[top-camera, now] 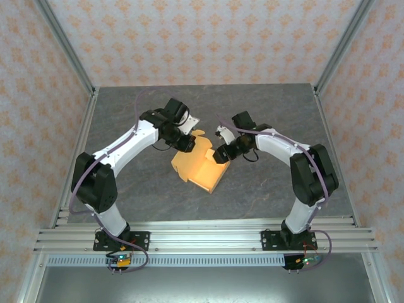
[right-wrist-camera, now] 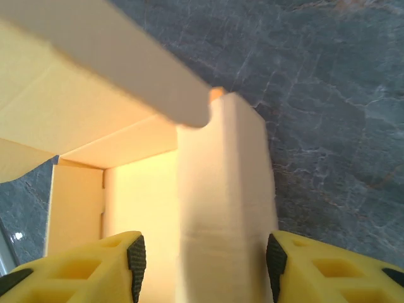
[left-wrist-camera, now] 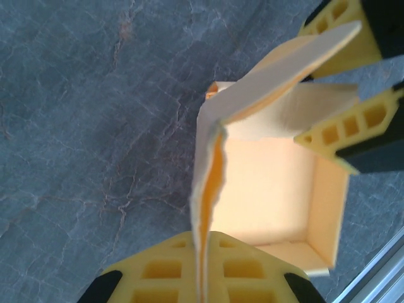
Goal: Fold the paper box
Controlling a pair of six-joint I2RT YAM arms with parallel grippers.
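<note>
Patterned wallpaper and a metal frame close in a grey marbled table (top-camera: 126,120). From above, the paper box (top-camera: 201,169) sits near the middle of the table, well away from every edge. It is already raised into a shallow open tray, with loose flaps standing at its far side. The left claw (top-camera: 185,144) meets it at the far-left corner and the right claw (top-camera: 221,155) at the far-right. In the left wrist view, the left claw (left-wrist-camera: 202,252) is pressed together on a thin upright wall of the paper box (left-wrist-camera: 265,189). The floor and two low side walls look formed. A long flap leans over the opening towards the right claw (left-wrist-camera: 344,76). In the right wrist view, the right claw (right-wrist-camera: 203,252) stands apart and straddles a folded flap (right-wrist-camera: 224,189); a gap shows on one side, so it is not pinching. The inside of the paper box (right-wrist-camera: 95,107) lies open beyond. My judgement is that the base and some walls are done, while the remaining flaps must be tucked in and the lid closed, roughly halfway along.
</note>
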